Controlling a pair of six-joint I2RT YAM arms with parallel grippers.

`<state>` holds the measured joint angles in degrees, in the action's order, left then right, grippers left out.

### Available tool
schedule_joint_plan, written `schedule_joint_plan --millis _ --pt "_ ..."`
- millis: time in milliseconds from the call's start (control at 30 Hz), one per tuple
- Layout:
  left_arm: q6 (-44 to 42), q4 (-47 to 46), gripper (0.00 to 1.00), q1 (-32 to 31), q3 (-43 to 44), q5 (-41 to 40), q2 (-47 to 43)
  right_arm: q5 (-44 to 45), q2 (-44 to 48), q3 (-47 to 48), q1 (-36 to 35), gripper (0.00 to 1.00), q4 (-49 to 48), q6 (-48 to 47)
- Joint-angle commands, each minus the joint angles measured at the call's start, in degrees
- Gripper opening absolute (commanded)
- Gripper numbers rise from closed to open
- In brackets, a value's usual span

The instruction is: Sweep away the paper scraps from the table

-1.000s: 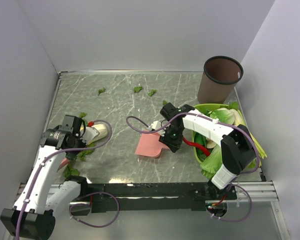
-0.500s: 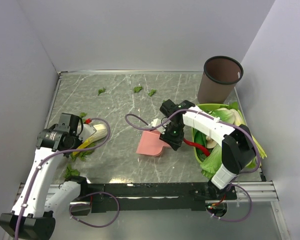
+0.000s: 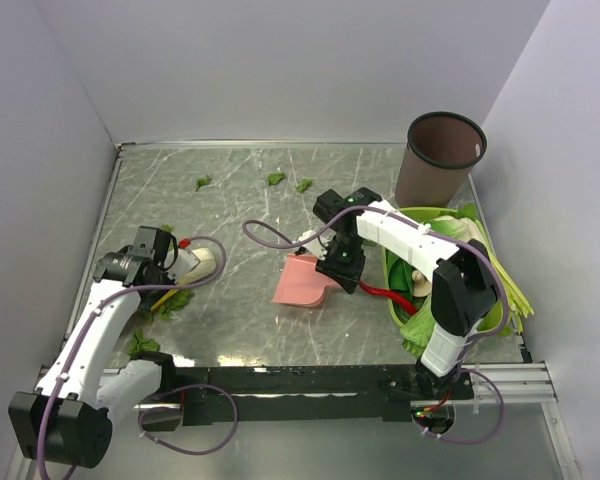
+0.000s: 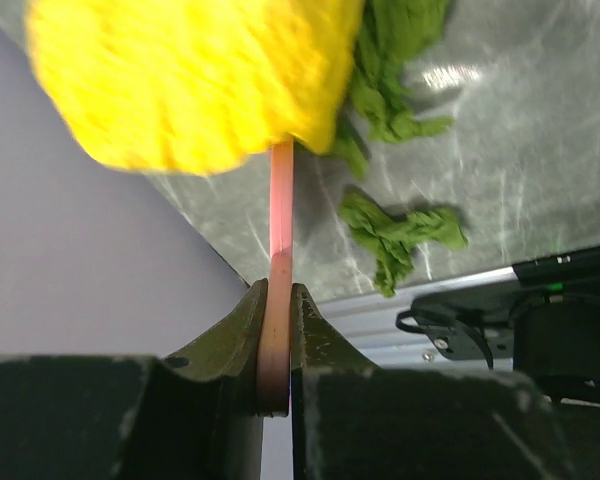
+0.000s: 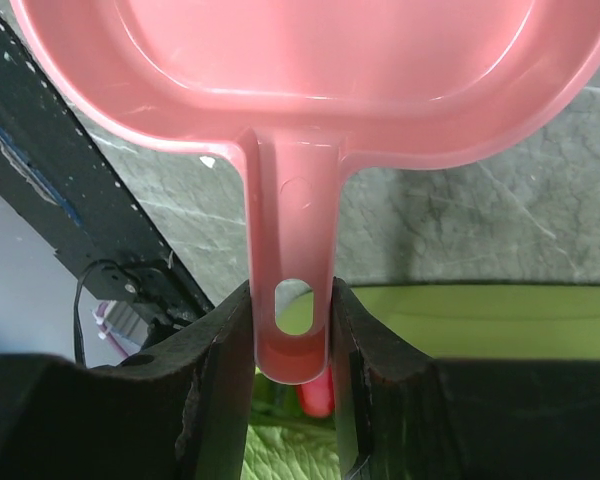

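Looks like a robot lab test cell, not a real kitchen: plain white panels (image 3: 280, 70) box in the marble-look table (image 3: 230, 200) on three sides, an aluminium rail (image 3: 510, 382) runs along its near edge, and loose purple cables (image 3: 192, 388) trail just past that edge.

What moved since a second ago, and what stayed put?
The right gripper, shut on the pink dustpan, carried it a little farther from the arm bases. The left gripper, shut on the yellow brush, moved slightly. Nothing was grabbed or dropped. The far paper scraps and the brown bin stayed put.
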<state>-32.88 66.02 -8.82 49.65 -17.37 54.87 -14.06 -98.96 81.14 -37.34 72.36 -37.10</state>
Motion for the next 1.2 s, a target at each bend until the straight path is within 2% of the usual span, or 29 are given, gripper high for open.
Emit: schedule_joint_plan --millis 0,167,333,367,433,467,600,767,900,1000,1167 --pt "0.28 4.44 0.01 0.29 -1.92 -0.74 -2.84 2.11 -1.32 4.37 0.16 0.06 3.14 -1.39" --pt "-5.68 12.54 0.01 0.29 -2.72 4.52 -10.46 1.41 -2.12 4.29 0.16 0.06 2.44 -0.52" --pt "-11.57 12.82 0.01 0.29 -0.17 11.11 -17.77 0.36 -1.77 3.14 0.16 0.06 2.52 -0.69" --pt "-14.11 12.73 0.01 0.38 0.79 15.21 -18.22 0.44 -1.77 3.23 0.08 0.06 2.61 -0.86" --pt "-14.67 12.64 0.01 0.29 3.25 19.62 -17.52 0.35 -2.2 4.02 0.16 0.06 2.88 -1.21" --pt "-14.23 12.64 0.01 0.29 3.87 24.26 -15.6 0.44 -2.29 4.89 0.16 0.06 3.05 -1.31" --pt "-11.51 12.64 0.01 0.29 8.86 28.96 -8.74 0.53 -2.99 6.83 0.16 0.06 2.61 -1.13" --pt "-8.08 10.89 0.01 0.29 15.21 26.25 -7.32 -0.35 -2.38 6.14 0.08 0.06 1.04 -0.16" --pt "-3.34 12.64 0.01 0.29 18.11 18.35 -7.06 0.0 -0.28 4.38 0.16 0.06 0.24 -0.69" --pt "-0.78 12.99 0.01 0.29 17.24 13.42 -8.28 0.09 1.04 3.23 0.25 0.06 -0.11 -0.6" --pt "-7.01 12.73 0.01 0.29 11.01 4.39 -10.4 -1.48 1.49 1.83 0.25 0.06 0.24 0.01"
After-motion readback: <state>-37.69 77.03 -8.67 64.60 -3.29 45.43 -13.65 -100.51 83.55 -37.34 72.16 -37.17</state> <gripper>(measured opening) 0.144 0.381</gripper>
